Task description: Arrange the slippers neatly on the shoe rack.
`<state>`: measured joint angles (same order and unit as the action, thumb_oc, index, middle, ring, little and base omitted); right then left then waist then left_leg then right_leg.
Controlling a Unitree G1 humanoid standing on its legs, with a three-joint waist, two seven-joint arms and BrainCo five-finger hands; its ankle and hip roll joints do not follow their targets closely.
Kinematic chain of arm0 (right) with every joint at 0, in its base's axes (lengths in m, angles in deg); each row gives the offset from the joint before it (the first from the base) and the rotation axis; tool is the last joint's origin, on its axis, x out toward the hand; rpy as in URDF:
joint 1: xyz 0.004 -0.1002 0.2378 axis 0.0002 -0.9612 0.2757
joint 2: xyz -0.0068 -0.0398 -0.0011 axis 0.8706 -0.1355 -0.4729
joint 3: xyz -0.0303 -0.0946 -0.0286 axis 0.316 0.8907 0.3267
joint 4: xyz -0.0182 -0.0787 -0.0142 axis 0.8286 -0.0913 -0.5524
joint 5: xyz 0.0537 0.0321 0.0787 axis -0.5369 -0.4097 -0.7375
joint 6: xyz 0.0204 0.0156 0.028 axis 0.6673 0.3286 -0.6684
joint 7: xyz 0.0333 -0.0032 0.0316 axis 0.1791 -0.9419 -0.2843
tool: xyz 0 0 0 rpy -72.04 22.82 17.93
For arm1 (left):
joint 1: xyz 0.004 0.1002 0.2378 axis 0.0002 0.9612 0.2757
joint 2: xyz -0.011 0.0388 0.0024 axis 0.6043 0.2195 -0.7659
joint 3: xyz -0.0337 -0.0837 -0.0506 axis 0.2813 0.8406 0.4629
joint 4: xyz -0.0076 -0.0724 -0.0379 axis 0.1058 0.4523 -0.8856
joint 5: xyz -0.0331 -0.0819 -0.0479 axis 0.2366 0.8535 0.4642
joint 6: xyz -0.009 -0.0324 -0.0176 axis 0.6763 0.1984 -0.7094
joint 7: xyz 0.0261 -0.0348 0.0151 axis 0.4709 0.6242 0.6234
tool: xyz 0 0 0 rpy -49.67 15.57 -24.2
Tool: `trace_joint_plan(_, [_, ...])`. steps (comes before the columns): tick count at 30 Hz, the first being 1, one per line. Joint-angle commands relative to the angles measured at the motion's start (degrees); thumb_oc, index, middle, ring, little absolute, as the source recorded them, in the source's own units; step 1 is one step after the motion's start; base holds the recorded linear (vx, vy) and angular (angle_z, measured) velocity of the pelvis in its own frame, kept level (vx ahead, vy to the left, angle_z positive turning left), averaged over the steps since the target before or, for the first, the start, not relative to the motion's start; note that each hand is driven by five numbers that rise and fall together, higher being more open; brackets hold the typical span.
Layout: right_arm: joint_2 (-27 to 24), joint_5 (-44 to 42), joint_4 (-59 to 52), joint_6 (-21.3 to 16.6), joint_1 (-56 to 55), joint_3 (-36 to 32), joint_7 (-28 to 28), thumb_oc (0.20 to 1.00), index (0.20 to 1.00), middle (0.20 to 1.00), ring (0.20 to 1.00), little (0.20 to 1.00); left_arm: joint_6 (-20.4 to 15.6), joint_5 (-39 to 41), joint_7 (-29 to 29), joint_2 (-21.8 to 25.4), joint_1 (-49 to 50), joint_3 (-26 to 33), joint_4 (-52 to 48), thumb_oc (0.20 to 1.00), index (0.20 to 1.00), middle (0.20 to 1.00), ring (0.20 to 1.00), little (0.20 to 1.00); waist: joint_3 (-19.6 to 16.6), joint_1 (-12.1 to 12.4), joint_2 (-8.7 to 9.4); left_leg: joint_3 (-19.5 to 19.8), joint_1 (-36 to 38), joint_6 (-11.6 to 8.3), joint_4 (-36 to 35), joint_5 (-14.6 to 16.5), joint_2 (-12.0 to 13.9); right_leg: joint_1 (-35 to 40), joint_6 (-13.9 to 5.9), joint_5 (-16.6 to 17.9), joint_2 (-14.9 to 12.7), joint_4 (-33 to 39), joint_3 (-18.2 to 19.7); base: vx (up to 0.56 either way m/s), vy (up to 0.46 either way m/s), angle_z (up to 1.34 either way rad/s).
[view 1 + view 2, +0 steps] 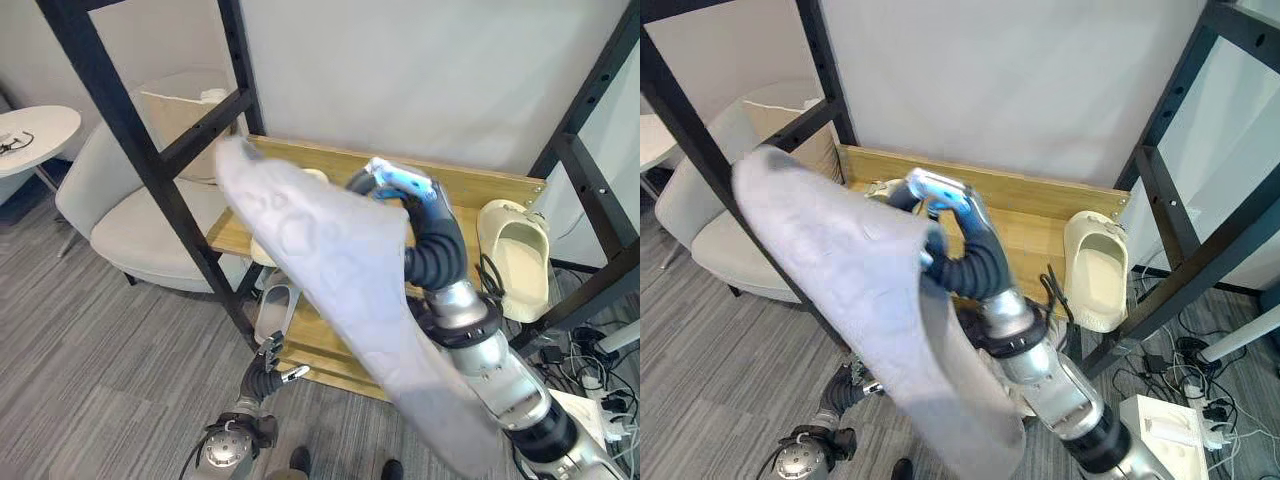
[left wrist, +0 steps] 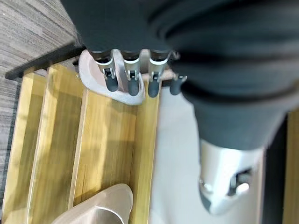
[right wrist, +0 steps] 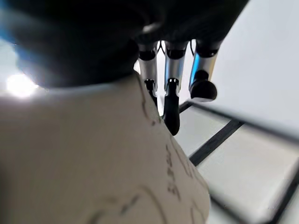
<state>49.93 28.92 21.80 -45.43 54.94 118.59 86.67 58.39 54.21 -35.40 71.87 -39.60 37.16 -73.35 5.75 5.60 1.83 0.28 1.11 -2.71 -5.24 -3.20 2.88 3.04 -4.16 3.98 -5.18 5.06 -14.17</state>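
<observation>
Right hand (image 3: pixel 173 100) raised high over the shoe rack (image 1: pixel 480 185), fingers curled against a pale grey slipper (image 1: pixel 330 290), sole up. Left hand (image 1: pixel 268 368) low by the rack's front edge, fingers held out nearly level toward another slipper (image 2: pixel 105 86). Cream slipper (image 1: pixel 520 260) at the right end.

right hand (image 1: pixel 395 190) raised, fingers (image 3: pixel 170 105) curled; left hand (image 1: pixel 268 375) low

Left hand (image 2: pixel 135 56) fingers (image 2: pixel 132 81) point forward, spread open, toward a slipper (image 2: pixel 100 84).
</observation>
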Motion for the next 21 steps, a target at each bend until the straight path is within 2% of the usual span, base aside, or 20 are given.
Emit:
trace_joint_plan(1, [-0.2,-4.8,-1.5,-2.0,2.4,-0.9,-2.2,0.200,0.200,0.200,0.200,0.200,-2.9,0.3,1.4,1.8,-3.6,1.6,0.0,1.000,1.000,1.000,1.000,1.000,1.4,1.7,1.08,0.2,3.8,-0.26,0.2,4.9,1.2,4.9,-2.48,-7.7,-1.5,-0.5,-0.6,-0.03,-0.038,0.20])
trace_joint_plan(6, [2.4,-3.9,6.5,-0.6,0.0,5.6,-5.4,0.200,0.200,0.200,0.200,0.200,-4.4,7.6,4.8,-1.9,-3.1,4.7,0.1,1.000,1.000,1.000,1.000,1.000,3.6,3.6,1.53,1.0,3.6,-0.84,0.2,4.1,1.8,5.1,-2.12,-8.0,-1.1,-0.9,-2.4,-0.05,-0.050,0.13])
trace_joint_plan(9, [1.9,-0.8,10.6,0.0,-3.4,7.7,-5.3,0.200,0.200,0.200,0.200,0.200,-6.2,10.0,7.1,-2.9,-4.9,5.3,-1.0,1.000,1.000,1.000,1.000,1.000,7.6,4.7,1.92,1.8,2.2,-1.06,1.2,3.4,2.1,4.0,-2.00,-8.4,-1.0,-2.2,-3.6,-0.13,-0.058,0.12])
trace_joint_plan(18, [3.3,-0.5,16.8,0.0,-5.6,10.3,-4.6,0.200,0.200,0.200,0.200,0.200,-7.7,8.9,10.5,-2.3,-10.2,5.3,-0.3,1.000,1.000,1.000,1.000,1.000,14.2,5.7,0.81,3.0,-1.4,-1.06,4.7,3.3,1.6,1.4,-1.96,-8.5,-2.4,-5.5,-5.5,-0.11,0.006,0.14])
trace_joint_plan(19, [3.4,-0.1,17.6,0.0,-5.8,10.6,-4.6,0.200,0.200,0.200,0.200,0.200,-7.9,8.8,11.0,-2.6,-10.4,5.6,0.2,1.000,1.000,1.000,1.000,1.000,14.7,5.6,0.65,3.0,-1.7,-1.00,4.8,3.3,1.5,1.0,-2.01,-8.4,-2.5,-5.8,-5.6,-0.18,0.084,0.11])
trace_joint_plan(20, [2.5,3.2,21.3,0.5,-5.9,10.4,-3.1,0.200,0.200,0.200,0.200,0.200,-9.0,9.0,12.4,-2.7,-11.7,6.5,0.2,1.000,1.000,1.000,1.000,1.000,16.8,5.4,-0.03,3.0,-3.3,-0.93,5.8,3.1,1.3,-1.0,-2.07,-8.2,-3.2,-7.3,-5.4,-0.15,0.075,0.04])
trace_joint_plan(21, [2.5,3.3,21.4,0.4,-5.9,10.4,-3.0,0.200,0.200,0.200,0.200,0.200,-9.0,9.0,12.4,-2.8,-11.7,6.5,0.3,1.000,1.000,1.000,1.000,1.000,16.8,5.4,-0.04,3.0,-3.5,-0.92,5.9,3.1,1.3,-1.1,-2.07,-8.2,-3.2,-7.4,-5.4,-0.17,0.078,0.01])
